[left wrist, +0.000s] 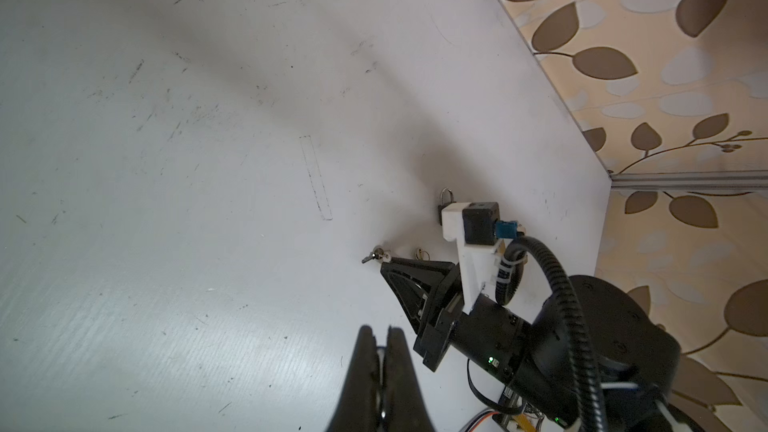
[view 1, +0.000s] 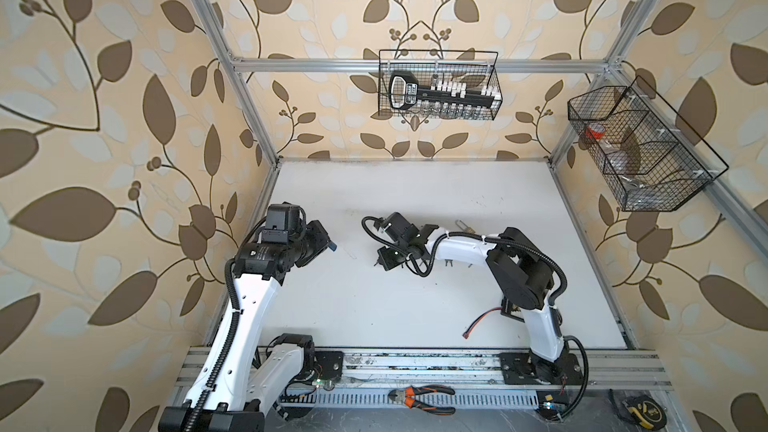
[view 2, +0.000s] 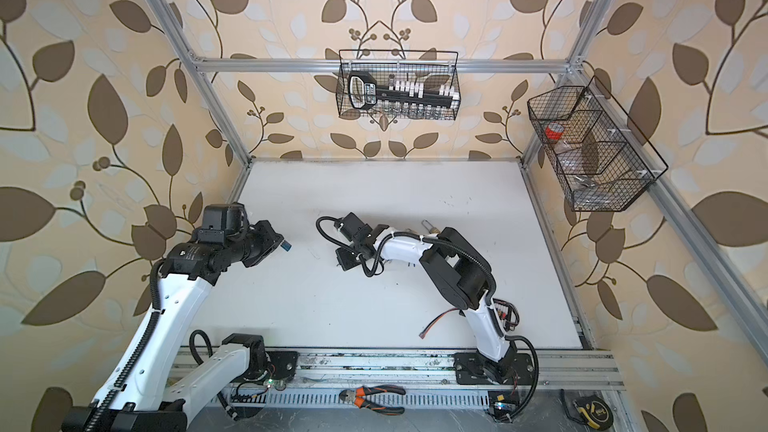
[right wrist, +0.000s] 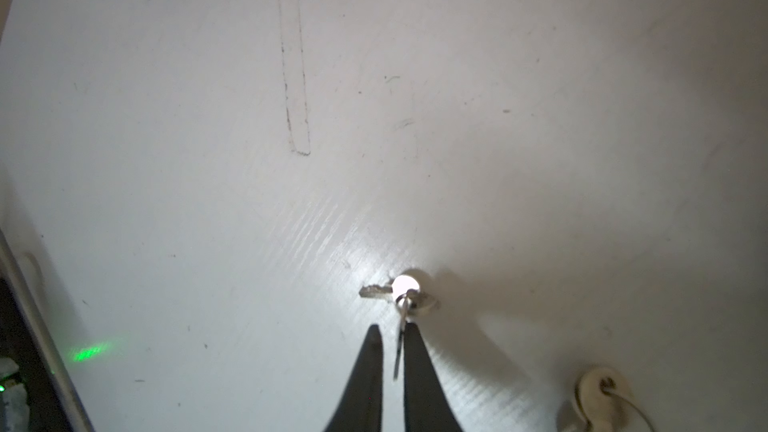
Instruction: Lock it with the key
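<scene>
At centre left in both top views, our left claw hangs closed above the white surface. Mid-frame, our right claw stands slightly parted, one blade of the small silver key bunch between its fingers. Further right sits the small brass padlock.

Robot lab: aluminium frame, pliers

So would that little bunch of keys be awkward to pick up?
Probably. The keys look thin, flat and shiny, so they are likely light and slippery. They seem linked at the heads, so lifting one would likely leave the other dangling loosely.
</scene>
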Available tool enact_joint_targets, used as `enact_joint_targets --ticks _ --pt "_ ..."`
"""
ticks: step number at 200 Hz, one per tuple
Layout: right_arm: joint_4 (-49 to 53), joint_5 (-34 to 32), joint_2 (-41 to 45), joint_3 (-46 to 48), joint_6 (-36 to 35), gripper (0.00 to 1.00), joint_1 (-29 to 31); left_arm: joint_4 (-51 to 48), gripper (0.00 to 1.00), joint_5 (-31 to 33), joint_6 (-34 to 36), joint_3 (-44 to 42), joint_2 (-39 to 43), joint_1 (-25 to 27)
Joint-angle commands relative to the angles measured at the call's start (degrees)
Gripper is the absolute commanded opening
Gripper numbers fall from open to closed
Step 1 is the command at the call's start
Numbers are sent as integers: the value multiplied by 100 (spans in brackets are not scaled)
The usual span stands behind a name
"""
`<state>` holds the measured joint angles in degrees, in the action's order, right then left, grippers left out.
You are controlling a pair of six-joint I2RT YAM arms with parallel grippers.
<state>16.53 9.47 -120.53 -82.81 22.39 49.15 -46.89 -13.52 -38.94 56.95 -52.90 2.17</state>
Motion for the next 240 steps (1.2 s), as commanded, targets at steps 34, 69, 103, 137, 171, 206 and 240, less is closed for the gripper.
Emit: enact_joint_targets --ticks 34,69,103,137,171,206,240 --pt "-87 -98 829 137 -147 43 -175 214 0 -235 212 24 245 -30" --pt "-948 -461 2597 1439 -392 56 -204 591 0 -934 364 -11 266 -21" --pt "-2050 -616 4106 2859 -532 68 -204 1498 0 -1854 259 -212 243 341" --pt "-2863 -502 5264 3842 -1078 77 -196 1828 0 -1174 238 -118 78 1740" --pt "-2609 99 6075 4067 -1853 75 -135 2423 0 -873 155 -191 -143 2657" --pt "-2505 -491 6219 3987 -1966 70 329 2904 0 -662 211 -156 -317 3247" --pt "-2330 -479 5918 3670 -1526 69 423 3027 0 -319 246 -55 -343 3572"
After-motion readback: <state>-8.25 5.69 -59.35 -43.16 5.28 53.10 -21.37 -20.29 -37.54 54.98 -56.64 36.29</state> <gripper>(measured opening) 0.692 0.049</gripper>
